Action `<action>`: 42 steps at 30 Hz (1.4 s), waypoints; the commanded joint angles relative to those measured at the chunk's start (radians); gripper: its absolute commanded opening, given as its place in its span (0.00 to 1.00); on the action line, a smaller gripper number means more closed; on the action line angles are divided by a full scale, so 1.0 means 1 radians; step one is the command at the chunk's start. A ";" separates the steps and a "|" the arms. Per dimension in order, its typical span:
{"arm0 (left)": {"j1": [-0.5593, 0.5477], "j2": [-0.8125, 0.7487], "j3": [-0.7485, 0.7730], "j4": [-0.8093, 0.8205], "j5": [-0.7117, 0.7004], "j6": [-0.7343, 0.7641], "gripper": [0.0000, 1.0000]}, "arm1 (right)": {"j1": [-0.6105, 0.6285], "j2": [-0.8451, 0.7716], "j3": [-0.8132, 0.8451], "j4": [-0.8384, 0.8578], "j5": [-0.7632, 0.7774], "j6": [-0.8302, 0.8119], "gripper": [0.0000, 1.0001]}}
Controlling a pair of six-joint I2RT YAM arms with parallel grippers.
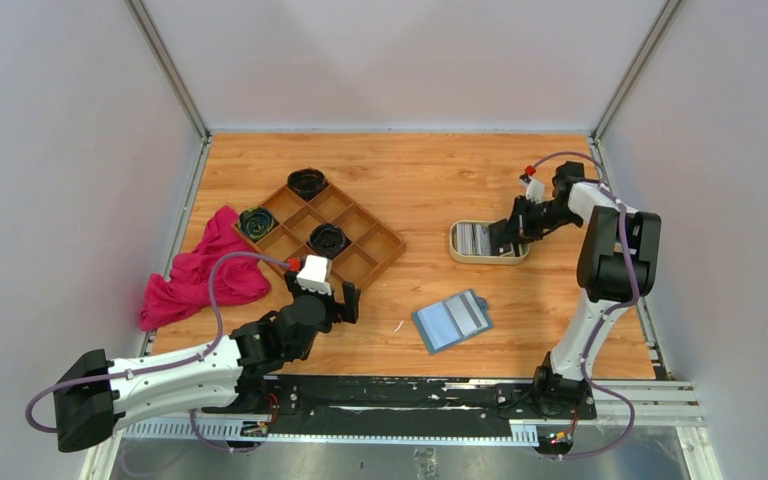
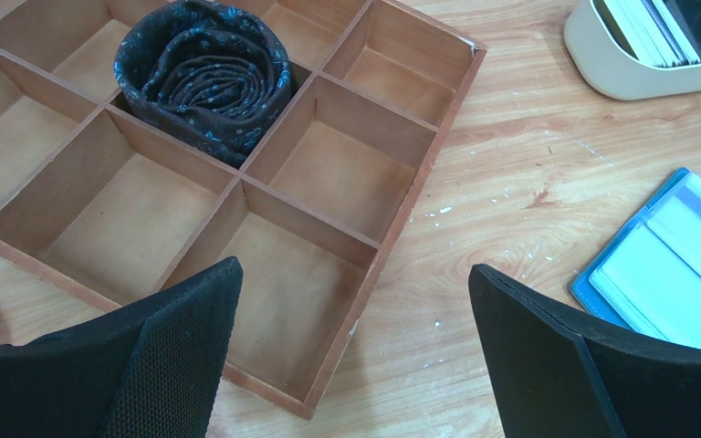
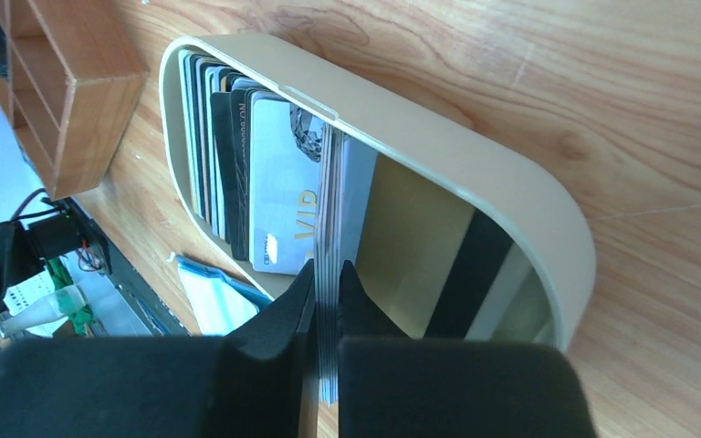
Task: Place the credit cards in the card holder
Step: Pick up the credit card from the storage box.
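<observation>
The credit cards (image 3: 228, 137) stand on edge in a cream oval tray (image 3: 475, 155), several whitish and one dark. My right gripper (image 3: 327, 266) reaches into the tray and is shut on a thin stack of those cards (image 3: 330, 210) at the row's right end. From above, this gripper (image 1: 505, 238) sits at the tray's (image 1: 457, 240) right side. The card holder (image 1: 452, 320), a teal-blue wallet lying open with its light blue inside up, rests on the table near the front. My left gripper (image 2: 354, 269) hangs open and empty over a corner of the wooden tray, the card holder (image 2: 675, 265) to its right.
A brown wooden compartment tray (image 1: 360, 245) lies left of centre with three dark rolled cloths (image 2: 205, 73) in its cells. A pink cloth (image 1: 200, 275) is heaped at the table's left edge. Grey walls close in the table on three sides.
</observation>
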 commanded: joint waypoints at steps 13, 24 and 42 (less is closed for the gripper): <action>0.007 -0.001 0.005 0.001 -0.037 -0.013 1.00 | -0.106 0.035 -0.005 -0.053 -0.241 -0.085 0.16; 0.005 0.003 0.007 0.001 -0.037 -0.014 1.00 | -0.106 0.070 0.002 -0.057 -0.231 -0.075 0.19; 0.007 -0.001 0.005 0.001 -0.037 -0.014 1.00 | -0.133 0.072 0.001 -0.058 -0.282 -0.056 0.24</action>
